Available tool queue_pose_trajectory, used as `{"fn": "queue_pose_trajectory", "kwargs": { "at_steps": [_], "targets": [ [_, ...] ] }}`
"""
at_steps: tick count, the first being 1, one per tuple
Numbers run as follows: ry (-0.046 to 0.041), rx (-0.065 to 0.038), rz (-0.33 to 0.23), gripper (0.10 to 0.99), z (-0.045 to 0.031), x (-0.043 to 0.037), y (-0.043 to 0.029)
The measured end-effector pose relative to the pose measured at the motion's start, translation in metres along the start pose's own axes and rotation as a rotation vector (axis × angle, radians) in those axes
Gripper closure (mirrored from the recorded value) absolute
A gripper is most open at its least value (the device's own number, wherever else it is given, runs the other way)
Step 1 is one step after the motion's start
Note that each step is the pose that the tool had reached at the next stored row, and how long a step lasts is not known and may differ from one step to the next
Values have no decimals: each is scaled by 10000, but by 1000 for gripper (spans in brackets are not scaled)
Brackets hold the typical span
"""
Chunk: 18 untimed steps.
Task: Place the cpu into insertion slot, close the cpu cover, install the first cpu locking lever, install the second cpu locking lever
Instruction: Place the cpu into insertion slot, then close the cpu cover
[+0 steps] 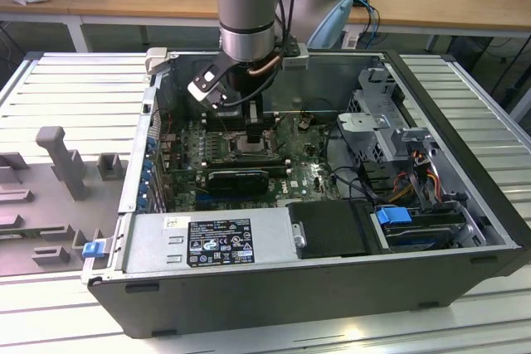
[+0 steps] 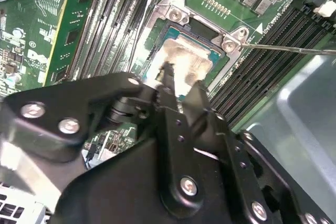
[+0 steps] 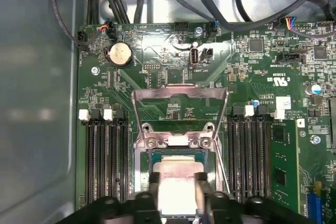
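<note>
Your fingers (image 2: 195, 95) slightly parted, empty just above the cpu (image 3: 177, 192), insertion slot (image 3: 178, 152) directly beneath, cpu cover (image 3: 180, 94) hinged open just beyond.

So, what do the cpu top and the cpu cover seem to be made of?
The cpu: probably metal on top, pale silvery-grey, matte with soft glare. The cpu cover: likely thin sheet metal, bare dull silver, catching light along its edges.
</note>
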State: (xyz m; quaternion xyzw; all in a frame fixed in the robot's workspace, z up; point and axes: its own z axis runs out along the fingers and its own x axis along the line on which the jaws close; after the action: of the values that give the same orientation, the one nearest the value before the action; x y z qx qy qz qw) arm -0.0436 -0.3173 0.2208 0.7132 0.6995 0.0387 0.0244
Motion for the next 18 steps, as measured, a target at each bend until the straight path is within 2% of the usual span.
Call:
{"fn": "queue_pose_trajectory", "kwargs": {
  "at_steps": [2, 3, 14, 18],
  "targets": [
    [-7, -2, 0, 929, -14, 1, 2],
    [-12, -1, 0, 980, -19, 1, 2],
    [-24, -1, 4, 980, -122, 3, 11],
    [-24, -1, 7, 980, -122, -5, 36]
  ]
}}
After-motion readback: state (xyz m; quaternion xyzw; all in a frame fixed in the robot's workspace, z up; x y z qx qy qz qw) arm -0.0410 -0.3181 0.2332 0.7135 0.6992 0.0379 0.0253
